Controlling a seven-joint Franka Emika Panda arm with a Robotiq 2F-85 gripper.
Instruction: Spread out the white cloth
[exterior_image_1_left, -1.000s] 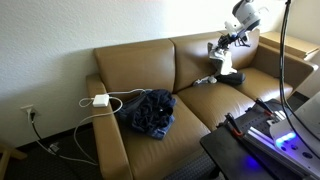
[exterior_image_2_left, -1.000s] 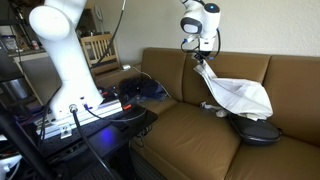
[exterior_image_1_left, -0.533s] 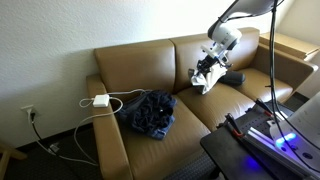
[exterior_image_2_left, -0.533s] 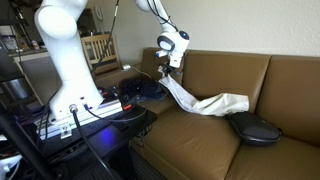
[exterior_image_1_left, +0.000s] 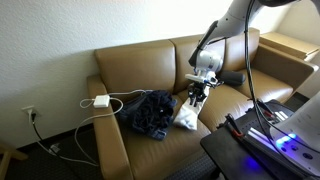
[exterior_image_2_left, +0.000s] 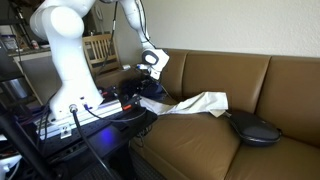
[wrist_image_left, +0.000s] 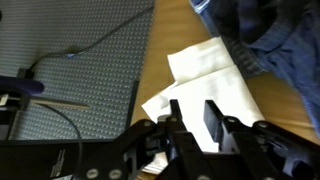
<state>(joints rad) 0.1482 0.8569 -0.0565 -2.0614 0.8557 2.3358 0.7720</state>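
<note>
No writing can be read in any view.
The white charger (exterior_image_1_left: 100, 100) on the sofa arm (exterior_image_1_left: 105, 112) and the wall socket (exterior_image_1_left: 29, 112) at the lower left are too small to show any marking. The white robot arm (exterior_image_2_left: 60, 45) at the upper left shows plain casing. In the wrist view the white cloth (wrist_image_left: 205, 75) and the grey mat (wrist_image_left: 80, 55) at the left carry no legible print.
</note>
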